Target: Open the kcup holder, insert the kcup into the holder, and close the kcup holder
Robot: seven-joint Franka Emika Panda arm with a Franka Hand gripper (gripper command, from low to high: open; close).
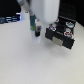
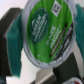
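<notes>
Desk (image 1: 25, 60): broad white surface, carrying everything else in the exterior view.

Kcup holder (image 1: 61, 33): black boxy drawer unit toward the exterior view's right, its tray pulled out toward the camera. Pods with red and white lids sit in the round slots; the centre slot is empty. The opening step reads as done.

Arm: white Franka body coming down from the top of the exterior view, overlapping the holder's left rear part in the view, toward the exterior view's left of it.

Claw (image 1: 35, 25): pointing down just above the desk. In the wrist view two dark fingers (image 2: 11, 35) with teal pads press against either side of the pod, so the claw is closed and gripping it.

Kcup (image 2: 46, 31): bright green pod, held between the fingers; the wrist view is filled by its green printed lid with a whitish rim. In the exterior view it shows as a white cup with a small green patch (image 1: 35, 22) of lid at the claw, low over the desk and not yet near the tray.

Step in hand, as judged: the pod is grasped, with insertion pending. The next move calls for a lift clear of the desk, a carry across to the open tray, alignment over an empty slot, and a lowering with the pod upright before release. Closing the drawer comes after.
</notes>
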